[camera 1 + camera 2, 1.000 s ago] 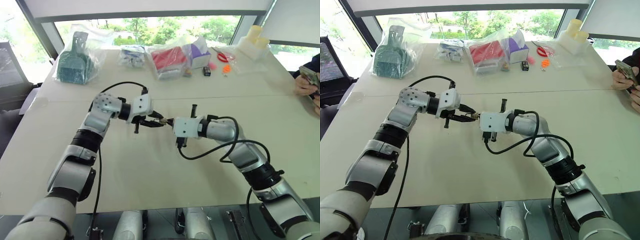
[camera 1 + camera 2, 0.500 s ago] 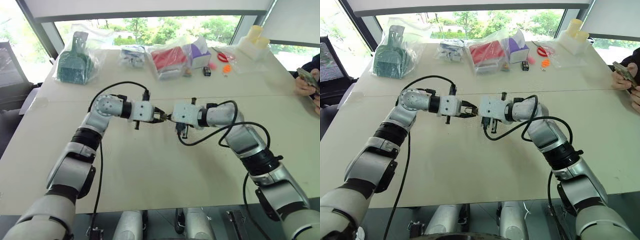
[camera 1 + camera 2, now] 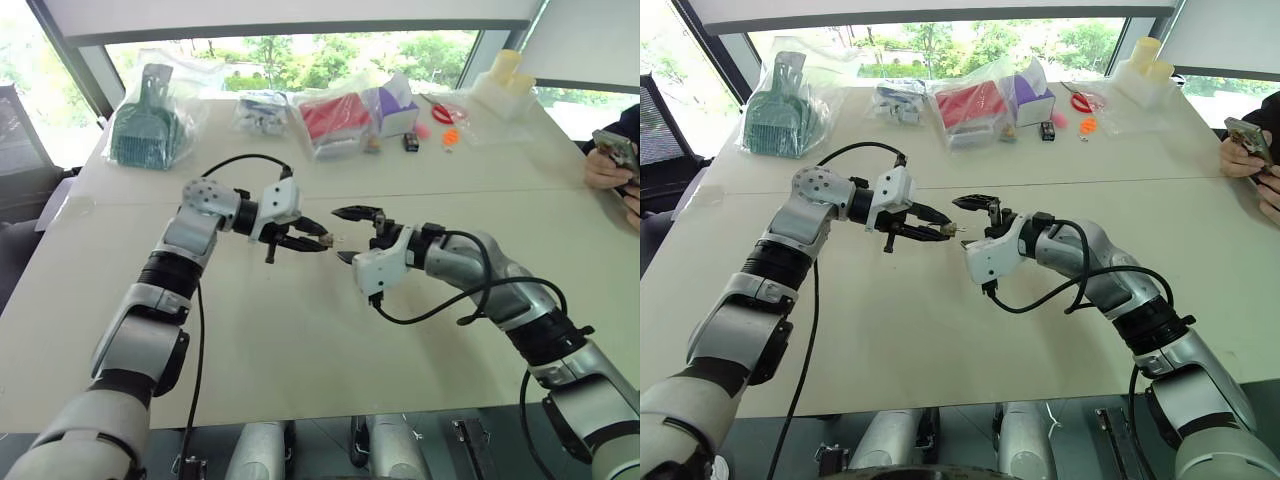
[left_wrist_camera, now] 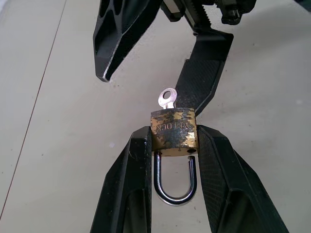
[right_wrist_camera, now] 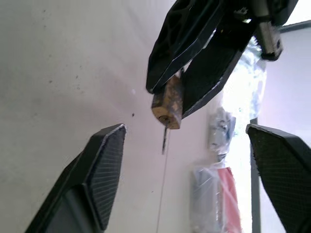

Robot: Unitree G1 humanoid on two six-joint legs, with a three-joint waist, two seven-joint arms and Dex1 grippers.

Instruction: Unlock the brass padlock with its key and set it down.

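Left end effector clamped on brass padlock, fingers pinching lock body from both sides, held mid-air over bench centre. Silver shackle looks popped out on one side. Key stuck in lock's bottom, head poking toward right end effector. Right one gaping wide, just right of lock, gripping nothing. Bagged stuff along far edge, person's hand far right.
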